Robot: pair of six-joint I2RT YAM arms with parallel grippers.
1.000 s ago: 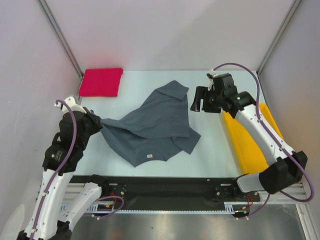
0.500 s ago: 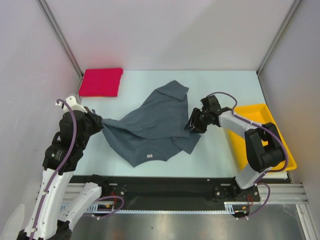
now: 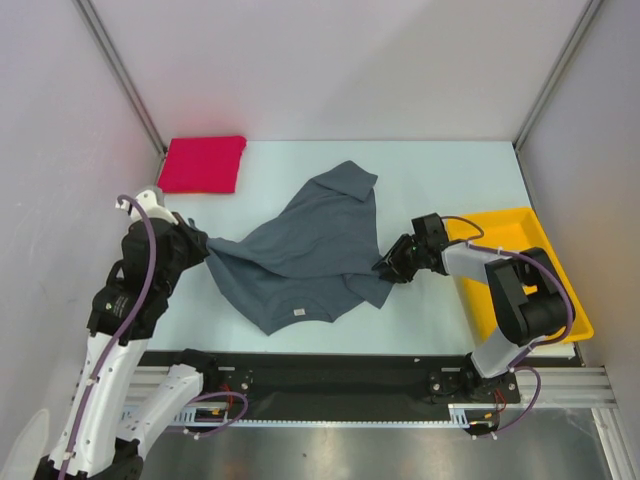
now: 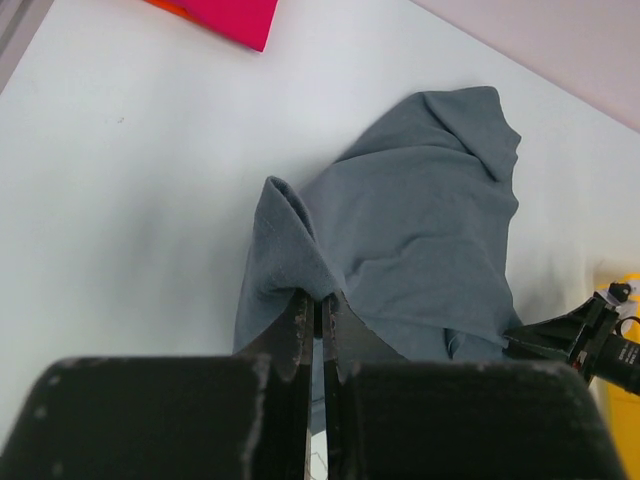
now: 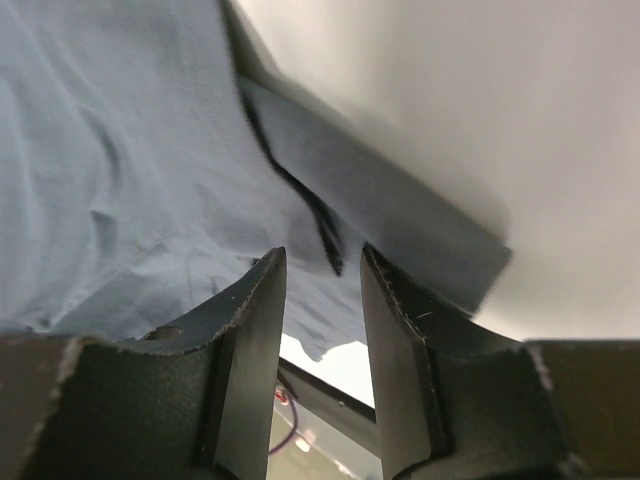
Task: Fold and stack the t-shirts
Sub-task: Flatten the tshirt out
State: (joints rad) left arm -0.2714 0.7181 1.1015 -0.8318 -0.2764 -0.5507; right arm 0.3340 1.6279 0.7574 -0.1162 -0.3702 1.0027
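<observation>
The slate-grey t-shirt (image 3: 310, 250) lies crumpled in the middle of the table, collar label toward the front. My left gripper (image 3: 205, 246) is shut on a pinched fold at its left edge; in the left wrist view the cloth (image 4: 400, 220) rises into the closed tips of that gripper (image 4: 320, 300). My right gripper (image 3: 388, 268) sits low at the shirt's right edge. Its jaws stand apart in the right wrist view (image 5: 322, 265), with grey cloth (image 5: 150, 150) at and beyond the tips. The pinkish-red t-shirt (image 3: 203, 163) lies folded at the back left corner.
A yellow tray (image 3: 500, 222) stands at the right side, partly under the right arm. Grey walls and metal posts close in the back and sides. A black rail (image 3: 320, 370) runs along the near edge.
The right arm has swung down from above the tray to the shirt's right edge, and its jaws have narrowed. The left gripper keeps its hold and has barely shifted.
</observation>
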